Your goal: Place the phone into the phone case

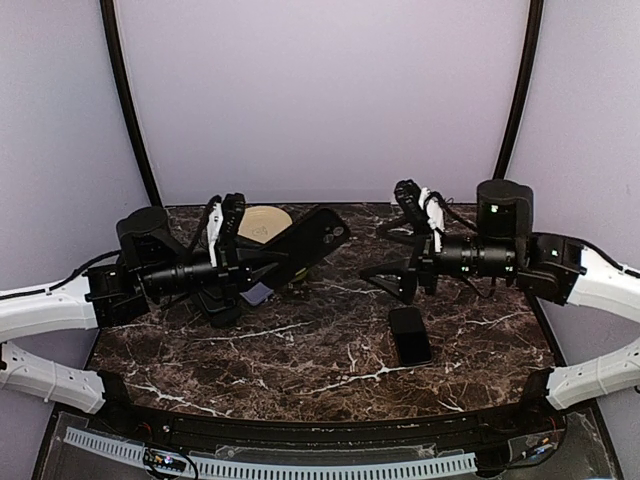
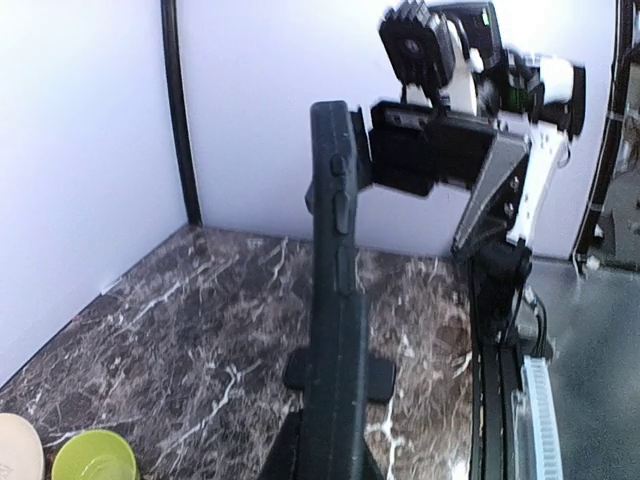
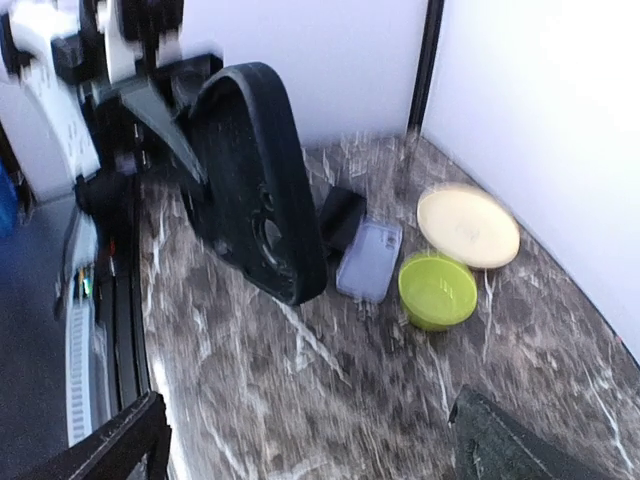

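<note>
A black phone (image 1: 312, 240) case is raised off the table, tilted, with my left gripper (image 1: 262, 262) shut on its lower end. In the left wrist view it stands edge-on (image 2: 335, 300) between the jaws, its side buttons showing. From the right wrist its back with the camera hole (image 3: 255, 185) faces me. A pale lavender box lies flat on the marble under the raised case, partly hidden in the top view (image 1: 258, 293). My right gripper (image 1: 395, 278) is open and empty, a short way right of the case, with its fingers (image 3: 520, 445) spread wide.
A black phone (image 1: 410, 335) lies flat on the marble table (image 1: 300, 365) at centre right. A green bowl (image 3: 437, 290) and a beige plate (image 3: 468, 225) sit beside the lavender box, near the back wall. A dark object (image 3: 340, 215) lies just left of the lavender box.
</note>
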`<state>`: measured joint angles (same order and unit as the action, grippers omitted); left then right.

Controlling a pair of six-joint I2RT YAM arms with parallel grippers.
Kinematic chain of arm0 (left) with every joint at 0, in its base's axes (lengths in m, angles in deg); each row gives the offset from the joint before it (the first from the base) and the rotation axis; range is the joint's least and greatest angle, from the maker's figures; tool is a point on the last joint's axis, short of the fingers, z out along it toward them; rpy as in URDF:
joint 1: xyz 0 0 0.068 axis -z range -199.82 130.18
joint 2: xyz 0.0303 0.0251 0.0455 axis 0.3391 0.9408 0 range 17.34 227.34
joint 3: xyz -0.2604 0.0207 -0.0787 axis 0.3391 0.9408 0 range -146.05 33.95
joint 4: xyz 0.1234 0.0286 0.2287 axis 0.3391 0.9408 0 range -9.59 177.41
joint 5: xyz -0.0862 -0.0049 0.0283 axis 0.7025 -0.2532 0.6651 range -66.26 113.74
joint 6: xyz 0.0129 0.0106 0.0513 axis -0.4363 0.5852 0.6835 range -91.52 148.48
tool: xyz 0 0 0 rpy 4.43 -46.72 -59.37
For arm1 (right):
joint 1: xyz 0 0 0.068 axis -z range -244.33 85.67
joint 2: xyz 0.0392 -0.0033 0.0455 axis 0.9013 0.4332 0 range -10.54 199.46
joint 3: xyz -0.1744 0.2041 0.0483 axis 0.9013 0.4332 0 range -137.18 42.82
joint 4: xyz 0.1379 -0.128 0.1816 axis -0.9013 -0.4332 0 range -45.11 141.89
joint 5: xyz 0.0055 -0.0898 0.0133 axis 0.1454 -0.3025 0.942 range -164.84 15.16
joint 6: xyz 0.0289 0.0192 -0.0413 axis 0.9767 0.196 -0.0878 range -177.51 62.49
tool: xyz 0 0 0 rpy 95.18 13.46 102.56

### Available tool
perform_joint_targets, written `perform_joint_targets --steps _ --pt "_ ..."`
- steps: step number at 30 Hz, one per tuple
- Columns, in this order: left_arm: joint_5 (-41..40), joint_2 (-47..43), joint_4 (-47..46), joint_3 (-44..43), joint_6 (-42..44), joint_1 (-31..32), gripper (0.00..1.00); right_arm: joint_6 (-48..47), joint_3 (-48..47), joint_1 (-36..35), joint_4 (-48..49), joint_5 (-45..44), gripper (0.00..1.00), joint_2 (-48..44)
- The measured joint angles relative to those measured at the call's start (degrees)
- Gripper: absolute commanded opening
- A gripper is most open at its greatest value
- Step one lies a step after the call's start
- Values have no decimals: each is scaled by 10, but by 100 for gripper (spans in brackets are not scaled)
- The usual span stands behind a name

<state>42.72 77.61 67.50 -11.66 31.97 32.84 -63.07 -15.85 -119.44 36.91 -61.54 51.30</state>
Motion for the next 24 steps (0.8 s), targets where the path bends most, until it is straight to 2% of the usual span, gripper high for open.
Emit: perform_joint_targets --steps 3,6,9,13,14,15,16,17,18,19,20,22,24 --pt "-8 11 -160 50 -78 1 0 92 86 0 220 36 89 -12" --pt "-10 48 -261 59 -128 8 0 170 107 -1 372 54 82 35" --pt "-10 73 -322 59 -159 16 0 223 108 -3 464 66 57 75" --pt "-6 88 -368 59 -188 23 0 264 92 -6 519 92 9 112" --pt "-5 90 -374 59 -192 23 0 270 85 -6 524 97 0 120" --pt "-4 93 -381 59 -196 23 0 276 78 -6 526 104 0 126" --pt "-4 95 -389 61 -201 24 5 279 71 -6 527 108 0 130" --pt "-4 95 -393 61 -205 23 14 282 64 -6 521 111 0 131" --pt "-7 95 -397 61 -208 23 39 287 56 -3 509 115 0 132" --pt "-9 95 -397 61 -210 24 51 286 50 -1 495 120 0 131" --pt "-11 94 -390 62 -214 24 68 284 44 3 482 122 0 130" --pt "-26 89 -353 61 -215 25 82 278 28 14 429 130 0 128" --pt "-50 78 -285 59 -209 25 89 269 10 35 363 136 0 124"
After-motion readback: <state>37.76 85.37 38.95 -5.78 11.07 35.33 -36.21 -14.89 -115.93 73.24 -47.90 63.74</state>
